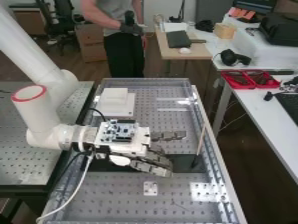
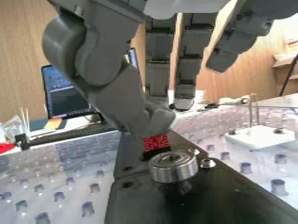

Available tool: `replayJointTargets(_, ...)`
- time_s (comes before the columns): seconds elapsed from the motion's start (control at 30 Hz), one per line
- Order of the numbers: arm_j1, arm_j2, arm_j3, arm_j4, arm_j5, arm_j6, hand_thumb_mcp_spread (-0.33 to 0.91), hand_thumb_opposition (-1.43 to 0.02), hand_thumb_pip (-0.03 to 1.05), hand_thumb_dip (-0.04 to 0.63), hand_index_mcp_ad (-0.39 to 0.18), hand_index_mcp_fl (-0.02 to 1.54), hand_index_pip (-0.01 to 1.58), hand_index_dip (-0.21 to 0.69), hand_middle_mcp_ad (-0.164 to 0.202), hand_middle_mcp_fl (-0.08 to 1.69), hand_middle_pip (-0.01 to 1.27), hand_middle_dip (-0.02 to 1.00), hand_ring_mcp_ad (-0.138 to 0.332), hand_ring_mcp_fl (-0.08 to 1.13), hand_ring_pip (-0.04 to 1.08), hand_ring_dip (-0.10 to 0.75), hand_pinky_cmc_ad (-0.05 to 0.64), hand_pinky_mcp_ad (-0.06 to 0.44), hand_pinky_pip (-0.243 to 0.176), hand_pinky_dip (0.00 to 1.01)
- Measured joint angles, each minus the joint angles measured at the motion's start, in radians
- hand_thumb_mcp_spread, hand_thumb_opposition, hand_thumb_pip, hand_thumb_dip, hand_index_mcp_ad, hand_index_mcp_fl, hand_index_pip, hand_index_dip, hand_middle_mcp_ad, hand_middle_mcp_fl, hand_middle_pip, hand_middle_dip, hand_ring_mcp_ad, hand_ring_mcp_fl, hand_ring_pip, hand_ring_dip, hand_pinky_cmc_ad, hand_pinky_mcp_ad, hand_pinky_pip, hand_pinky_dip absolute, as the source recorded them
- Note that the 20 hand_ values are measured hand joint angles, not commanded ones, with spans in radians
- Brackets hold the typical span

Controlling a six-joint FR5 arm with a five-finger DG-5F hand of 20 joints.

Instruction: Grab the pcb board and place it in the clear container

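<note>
The bench [image 1: 106, 192] has lots of little dots (rows and rows of them). A white block [image 1: 114, 94] on a white plate [image 1: 128, 111] sits far left; a black bar [image 1: 184, 164] crosses the middle.

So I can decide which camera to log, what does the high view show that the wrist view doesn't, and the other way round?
High view: the white arm, the circuit board mounted on it just behind the hand, and the white cable.

Wrist view: the metal cylinder on the dark bar, the red patterned piece by the thumb, and a white block with metal pins.

Both: the hand, the dark bar and the dotted bench.
</note>
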Motion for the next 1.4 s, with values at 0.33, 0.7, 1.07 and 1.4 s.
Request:
replayJointTargets(0.33, 0.002, -0.004, 0.009, -0.028, 0.002, 0.008, 0.56, -1.07, 0.89, 0.443, -0.18, 0.04, 0.1, -0.187, 0.009, 0.44, 0.74, 0.82, 0.037, 0.33, 0.25, 0.644, 0.367, 0.15, 0.003, 0.19)
replayJointTargets(0.7, 0.005, -0.007, -0.002, -0.034, 0.012, 0.008, 0.55, -1.04, 0.83, 0.443, -0.187, 0.04, 0.1, -0.187, 0.003, 0.42, 0.75, 0.85, 0.038, 0.33, 0.25, 0.644, 0.379, 0.148, 0.003, 0.19)
replayJointTargets(1.07, 0.007, -0.011, -0.023, 0.046, 0.05, 0.038, 0.56, -0.99, 0.77, 0.394, -0.187, 0.04, 0.1, -0.187, 0.009, 0.4, 0.96, 0.85, 0.038, 0.38, 0.37, 0.644, 0.379, 0.15, 0.023, 0.19)
replayJointTargets(1.4, 0.005, -0.012, -0.019, 0.052, 0.039, 0.048, 0.57, -0.96, 0.76, 0.379, -0.188, 0.04, 0.1, -0.187, 0.009, 0.4, 0.97, 0.85, 0.037, 0.38, 0.36, 0.644, 0.393, 0.15, 0.037, 0.19)
